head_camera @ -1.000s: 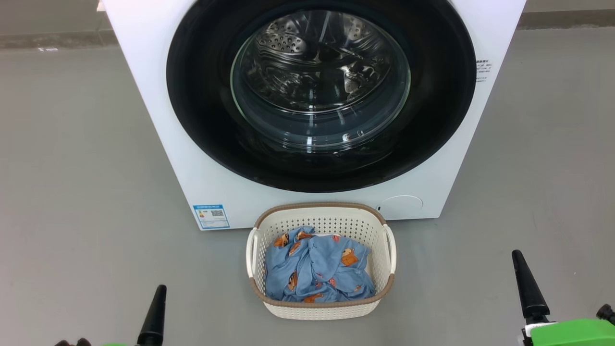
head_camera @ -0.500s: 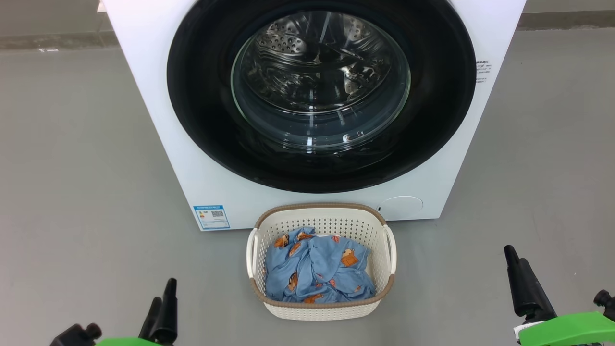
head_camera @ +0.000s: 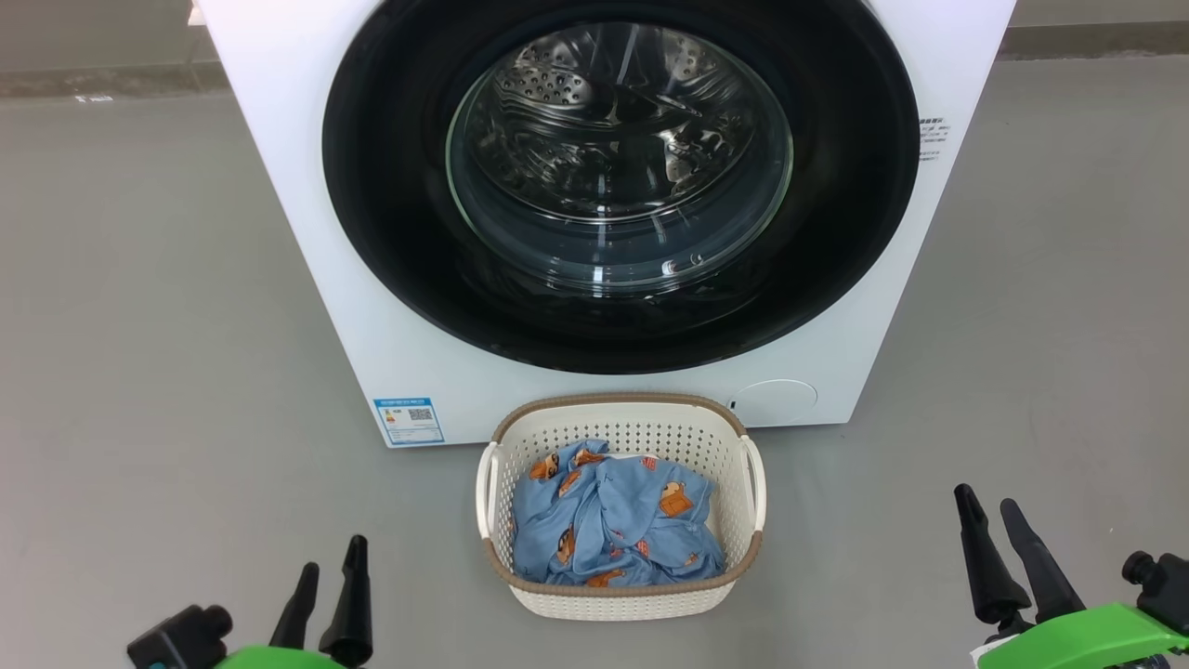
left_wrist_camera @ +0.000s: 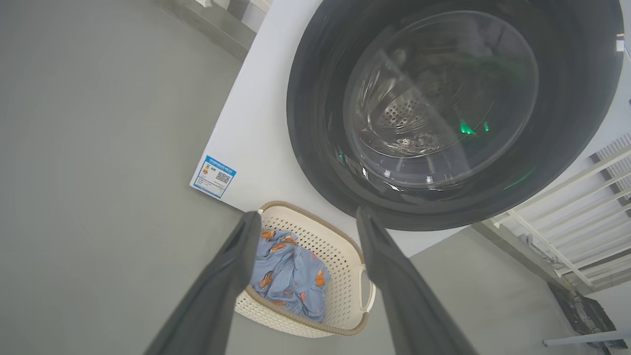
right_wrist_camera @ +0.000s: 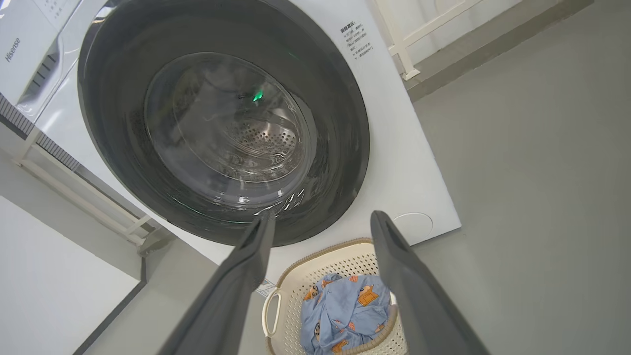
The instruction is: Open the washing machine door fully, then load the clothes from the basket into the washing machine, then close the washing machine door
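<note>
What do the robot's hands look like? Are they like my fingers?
Not quite. Each hand, the left gripper and the right gripper, has two long, smooth black fingers that taper to a point like cones. They sit on a bright green body with a black knob beside it.

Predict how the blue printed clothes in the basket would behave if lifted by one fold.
Probably floppy: the clothes lie crumpled in soft folds, so they would likely drape and trail. Likely light, being thin fabric. The garments look tangled, so one pinch may drag several over the basket rim.
</note>
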Controlling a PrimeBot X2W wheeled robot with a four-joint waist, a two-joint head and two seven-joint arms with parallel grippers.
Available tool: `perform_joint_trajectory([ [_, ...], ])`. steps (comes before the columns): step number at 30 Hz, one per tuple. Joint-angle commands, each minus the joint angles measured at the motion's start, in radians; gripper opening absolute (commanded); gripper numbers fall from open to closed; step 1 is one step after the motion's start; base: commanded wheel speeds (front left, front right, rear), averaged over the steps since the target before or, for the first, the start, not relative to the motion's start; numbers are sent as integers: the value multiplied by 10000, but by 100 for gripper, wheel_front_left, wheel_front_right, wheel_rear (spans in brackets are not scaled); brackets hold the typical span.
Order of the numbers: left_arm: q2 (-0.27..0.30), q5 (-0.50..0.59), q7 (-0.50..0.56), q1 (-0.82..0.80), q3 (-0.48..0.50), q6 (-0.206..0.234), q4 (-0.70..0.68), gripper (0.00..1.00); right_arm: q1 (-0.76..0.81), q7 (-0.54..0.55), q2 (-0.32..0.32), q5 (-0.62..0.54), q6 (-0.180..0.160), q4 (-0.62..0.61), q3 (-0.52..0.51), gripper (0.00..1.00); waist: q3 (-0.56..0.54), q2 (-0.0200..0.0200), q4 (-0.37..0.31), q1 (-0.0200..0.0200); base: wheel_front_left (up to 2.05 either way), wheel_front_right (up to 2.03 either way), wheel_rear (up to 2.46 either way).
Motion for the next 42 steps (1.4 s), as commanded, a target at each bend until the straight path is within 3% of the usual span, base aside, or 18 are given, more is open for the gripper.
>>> perform_joint_trajectory([
  [1,165,347,-147,-411,133,64,-322,100,-37,-137,-217,-325,11,-250,183,100,1,-1,5,0,0,0,0],
  [21,487,4270,-736,-450,-796,786,-665,100,167,-721,-433,-2985,14,92,168,100,-20,-1,-8,0,0,0,0],
  [42,1262,6598,-1325,-199,-1836,1695,-675,100,570,-1306,-452,-5344,16,40,72,100,-462,-1,-16,0,0,0,0],
])
